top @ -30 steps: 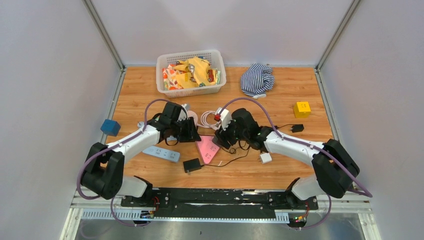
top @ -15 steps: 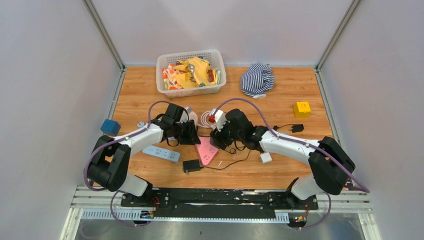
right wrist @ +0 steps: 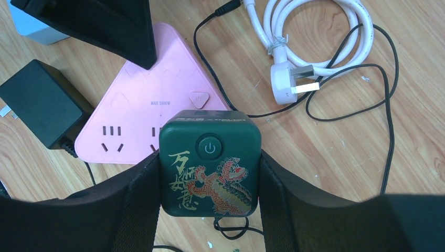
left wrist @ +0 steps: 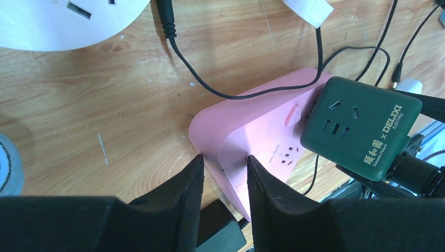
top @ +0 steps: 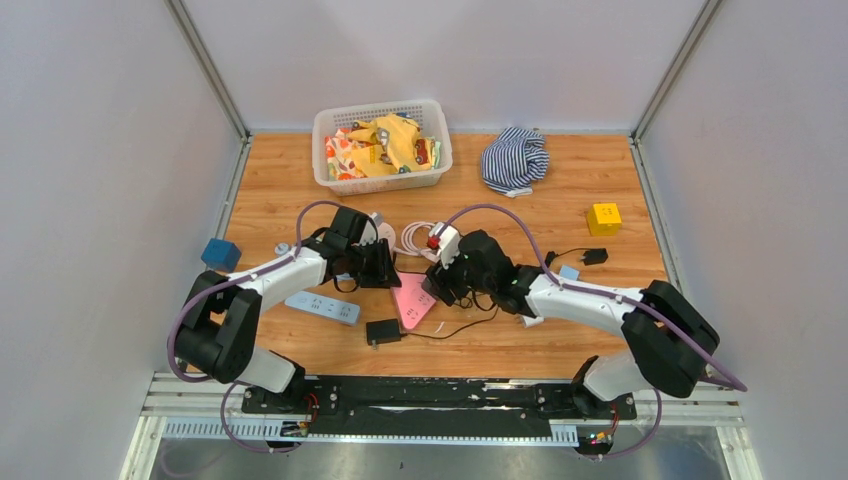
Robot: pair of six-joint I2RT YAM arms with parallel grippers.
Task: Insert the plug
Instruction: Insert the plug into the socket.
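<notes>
**Right gripper** (right wrist: pixel 210 176): the fingers (right wrist: pixel 139 205) are clamped on two opposite sides of a dark green socket cube (right wrist: pixel 210 157). The cube's power-button face is turned toward the wrist camera. The cube sits over the edge of the pink power strip (right wrist: pixel 149 100), just beside the strip's switch (right wrist: pixel 198 98). Whether it touches the strip cannot be told.

**Left gripper** (left wrist: pixel 224 202): the fingers stand apart, one on each side of a corner of the pink power strip. Whether they press on it cannot be told.

**Around the strip:**
- A black power adapter (right wrist: pixel 44 102) lies just beside the strip, on the side toward the arm bases.
- A thin black cable (right wrist: pixel 378 94) loops past it.
- A coiled white cable (right wrist: pixel 320 31) lies on the far side.

**Further out on the wooden table** (top: pixel 620 170):
- A flat light-blue power strip (top: pixel 322 307) lies near the left arm.
- A basket (top: pixel 385 183) stands at the far edge, with a striped cloth (top: pixel 515 158) beside it.
- A yellow block (top: pixel 603 217) lies to the right.
- A blue block (top: pixel 220 254) lies at the left edge.
</notes>
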